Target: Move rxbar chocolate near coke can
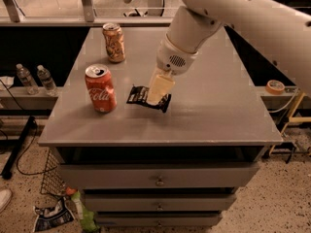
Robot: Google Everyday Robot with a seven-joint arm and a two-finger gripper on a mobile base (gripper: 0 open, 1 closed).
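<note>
One light, flat rxbar chocolate (138,95), at three o'clock of the coke can (100,89), sits pinched mid-wrapper by the gripper (157,98), probably slippery.

rxbar chocolate (137,95) middle — hidden, under hand (155,99)

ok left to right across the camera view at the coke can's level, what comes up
water bottles → coke can → rxbar chocolate, with the pincer gripping it → tape roll
</note>
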